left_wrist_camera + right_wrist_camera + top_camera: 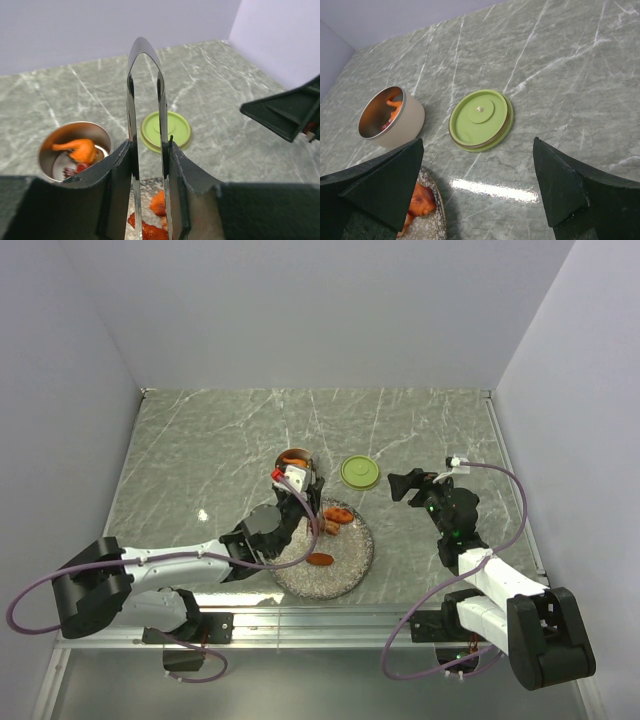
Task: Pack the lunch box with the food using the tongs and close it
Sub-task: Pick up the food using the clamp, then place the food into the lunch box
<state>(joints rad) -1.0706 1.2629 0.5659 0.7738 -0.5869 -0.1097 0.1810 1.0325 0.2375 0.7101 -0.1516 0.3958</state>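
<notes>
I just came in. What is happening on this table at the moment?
The left gripper holds a pair of metal tongs, their tips down over the speckled plate, where a few orange-red food pieces lie. The steel tin beyond the plate already has an orange piece in it. Its green lid lies flat on the table beside the tin, so the tin is not yet closed. The right gripper is open and empty, above the table near the lid.

Lab test booth, plain white walls (300, 310), marble-look tabletop (200, 440)
</notes>
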